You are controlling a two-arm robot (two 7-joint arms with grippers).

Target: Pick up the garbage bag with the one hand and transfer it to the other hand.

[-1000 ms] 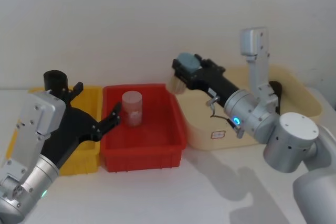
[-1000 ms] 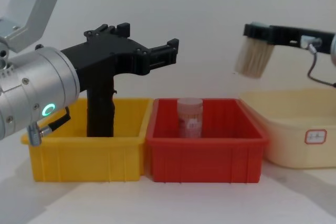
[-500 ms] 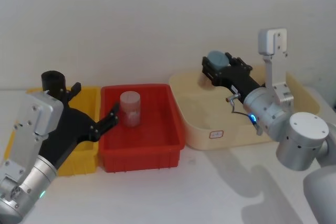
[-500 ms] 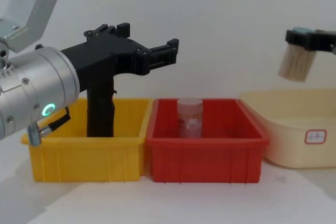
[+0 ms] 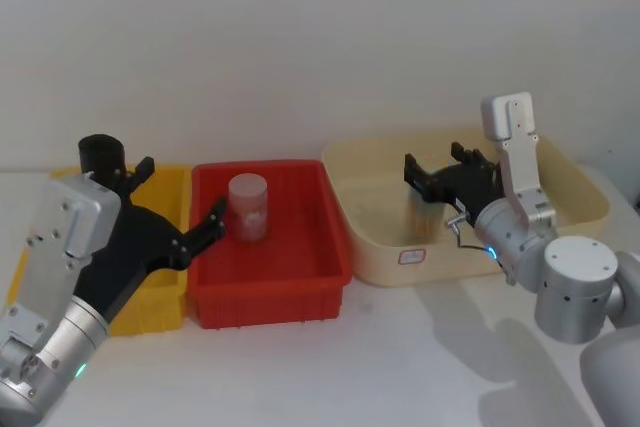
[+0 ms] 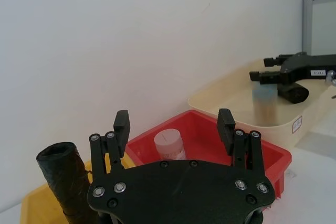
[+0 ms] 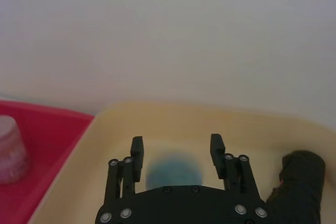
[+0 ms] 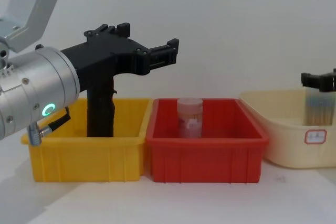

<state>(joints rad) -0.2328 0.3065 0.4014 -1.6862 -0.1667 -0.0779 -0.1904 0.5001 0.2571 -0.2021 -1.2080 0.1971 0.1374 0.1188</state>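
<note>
The garbage bag, a matte black roll, stands upright in the yellow bin; it also shows as garbage bag and garbage bag. My left gripper hovers open beside the roll's top, over the edge shared by the yellow and red bins, holding nothing. In the chest view the left gripper points right. A second black roll lies in the cream tub. My right gripper is open over that tub, with a blurred blue-lidded jar just below its fingers.
The red bin between yellow bin and tub holds a clear jar. A white wall stands close behind the bins. Bare white table lies in front of all three containers.
My right gripper carried the blue-lidded jar right and down over the cream tub, then opened; the jar now sits blurred below it. The left arm and the garbage bag have not moved.
</note>
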